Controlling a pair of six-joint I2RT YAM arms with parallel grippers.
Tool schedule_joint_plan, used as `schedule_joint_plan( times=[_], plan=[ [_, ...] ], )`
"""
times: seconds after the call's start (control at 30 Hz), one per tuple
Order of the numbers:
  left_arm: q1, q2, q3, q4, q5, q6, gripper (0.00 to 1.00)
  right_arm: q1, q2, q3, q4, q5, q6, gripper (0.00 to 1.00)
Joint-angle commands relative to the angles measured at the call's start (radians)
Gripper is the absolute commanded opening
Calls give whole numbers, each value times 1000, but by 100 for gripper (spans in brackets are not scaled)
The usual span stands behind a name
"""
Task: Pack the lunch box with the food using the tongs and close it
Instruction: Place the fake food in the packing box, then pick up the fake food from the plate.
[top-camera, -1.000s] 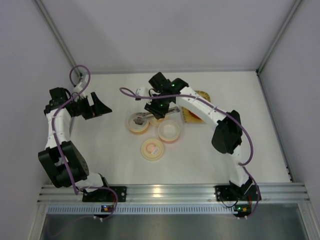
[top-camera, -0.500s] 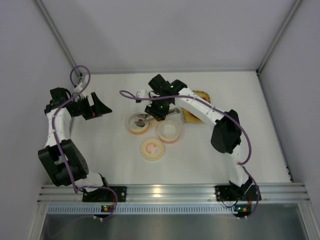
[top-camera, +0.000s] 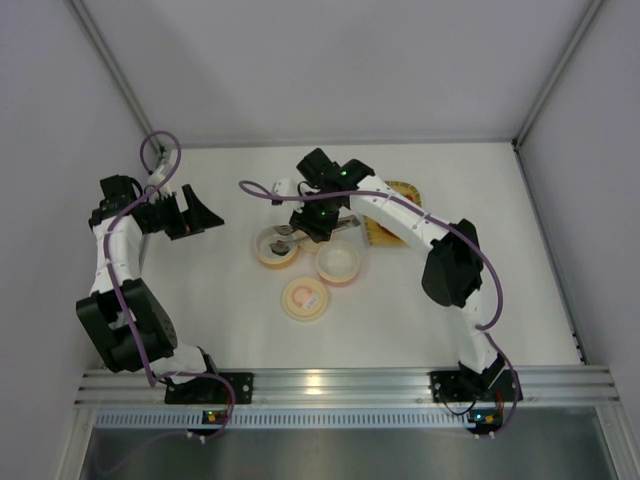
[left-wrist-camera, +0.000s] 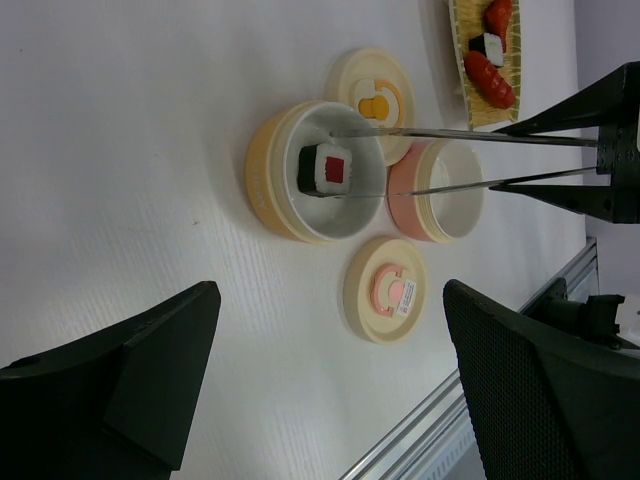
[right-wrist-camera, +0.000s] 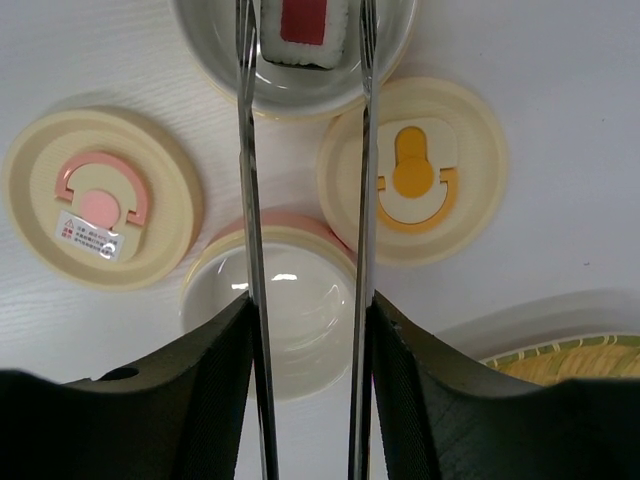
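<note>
Fingers (right-wrist-camera: 205, 400) of our right gripper (right-wrist-camera: 305, 380) clamp the tongs (right-wrist-camera: 248, 200), whose arms stand loosely around the sushi roll (right-wrist-camera: 300, 25) lying in the yellow bowl (left-wrist-camera: 262, 175). Our left gripper (left-wrist-camera: 330, 300) gapes wide, idle. 3 pieces of food (left-wrist-camera: 489, 78) wait on the woven tray (left-wrist-camera: 462, 60) and 2 lids (left-wrist-camera: 385, 290) lie off.

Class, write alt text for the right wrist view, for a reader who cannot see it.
The right end effector holds tongs that straddle a sushi roll lying in a yellow bowl. Nearer sit an empty pink bowl, a pink-marked lid and a yellow-marked lid.
</note>
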Motion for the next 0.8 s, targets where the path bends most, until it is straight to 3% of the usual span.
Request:
schedule_joint_plan(
  times=[0.0, 0.27, 0.5, 0.6, 0.77],
  plan=[
    [3, 0, 11, 9, 23, 24, 98, -8, -60, 42, 22, -17, 13, 46],
    [3, -18, 41, -26, 23, 50, 98, -112, -156, 108, 12, -101, 128, 45],
    [3, -27, 44, -37, 29, 63, 98, -317, -309, -54, -23, -118, 142, 43],
    [3, -24, 37, -31, 44, 52, 98, -451, -368, -151, -26, -101, 105, 43],
    [3, -15, 40, -25, 57, 46, 98, -565, -384, -205, -115, -55, -57, 43]
  ],
)
